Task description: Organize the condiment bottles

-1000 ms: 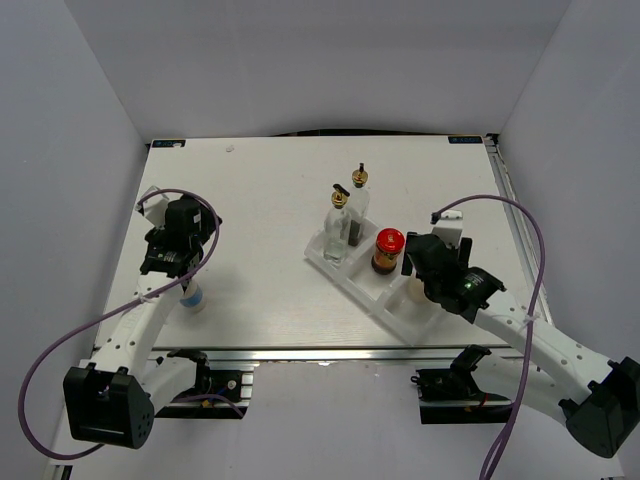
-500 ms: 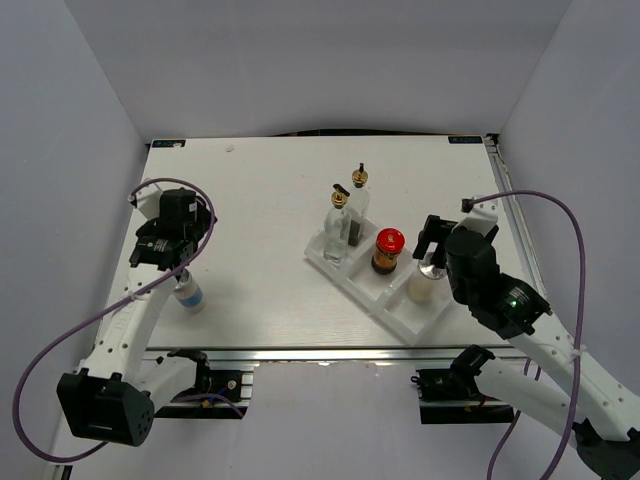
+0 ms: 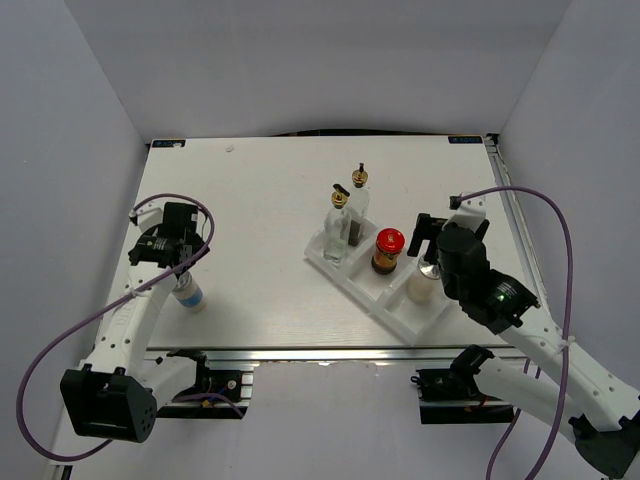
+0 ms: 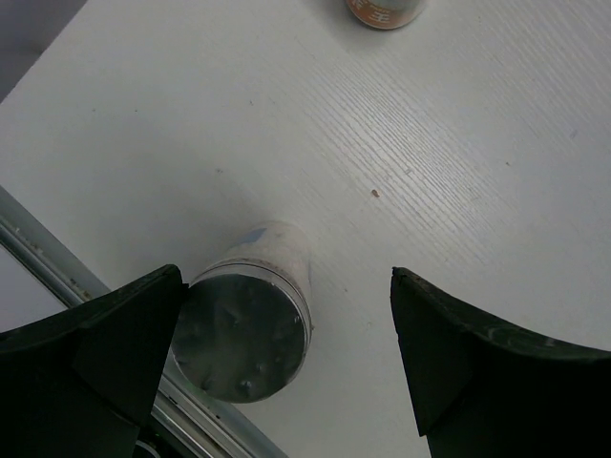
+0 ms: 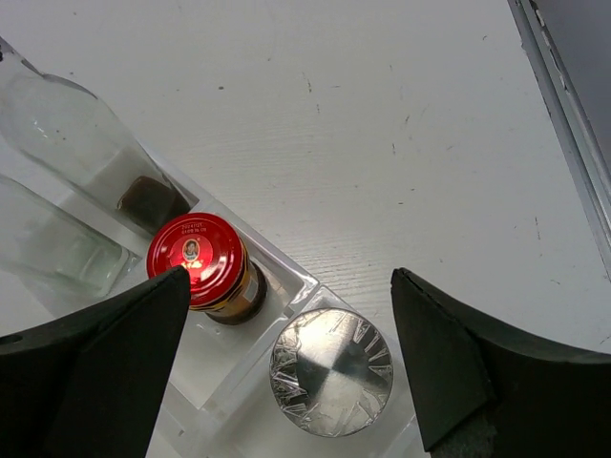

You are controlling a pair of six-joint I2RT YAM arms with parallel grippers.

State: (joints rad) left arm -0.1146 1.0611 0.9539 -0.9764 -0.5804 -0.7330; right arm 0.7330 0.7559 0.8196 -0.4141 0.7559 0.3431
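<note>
Two claws, both spread wide, neither pinching anything.

Left claw (image 4: 284,291) hangs over the blue-labelled bottle (image 4: 250,334). The bottle stands upright on the counter (image 3: 260,190) by the near-left edge, outside the tray (image 3: 402,322) and well apart from it. From the left wrist it sits off-centre in the gap, close to one finger; can't tell if they touch. A small jar (image 4: 384,10) with an orange label is cropped at the top of that view, also on the bare counter.

Right claw (image 5: 291,286) hovers above the tray's near-right end, with the white silver-capped shaker (image 5: 332,370) below the gap, upright in the near-right compartment. The dark red-lidded jar (image 5: 196,250) stands in the middle compartment, just beside the shaker across the divider. The two clear glass bottles (image 3: 339,225) with gold spouts are upright side by side in the far-left compartment.

Four in the tray, two out on the counter.
</note>
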